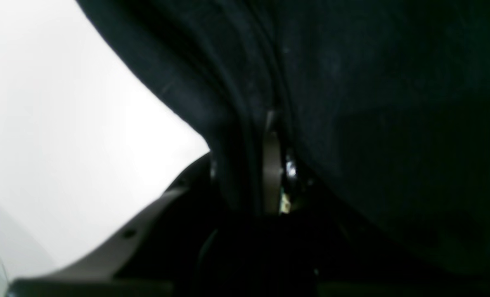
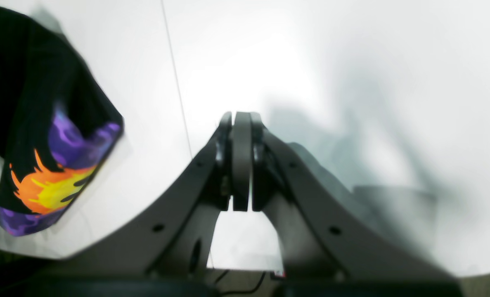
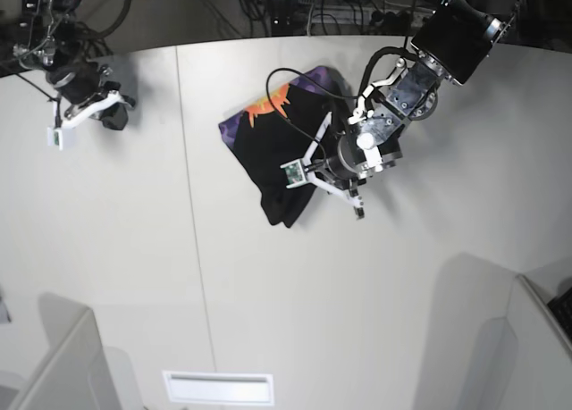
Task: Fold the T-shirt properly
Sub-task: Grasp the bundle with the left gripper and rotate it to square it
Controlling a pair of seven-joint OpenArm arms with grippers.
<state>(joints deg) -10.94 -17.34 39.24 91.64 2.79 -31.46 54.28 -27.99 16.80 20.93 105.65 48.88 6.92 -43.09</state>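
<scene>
Two arms: left hand (image 3: 308,173) pinches the T-shirt (image 3: 277,151); right hand (image 3: 61,129) closed, apart.

The base view looks straight down on the white table (image 3: 107,249) from high above, while each wrist view looks close along its own gripper, both sharing the crumpled black cloth T-shirt (image 3: 277,151) with it.

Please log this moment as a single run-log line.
left claw: shut on T-shirt | right claw: shut, empty, apart | T-shirt: bunched on table
</scene>
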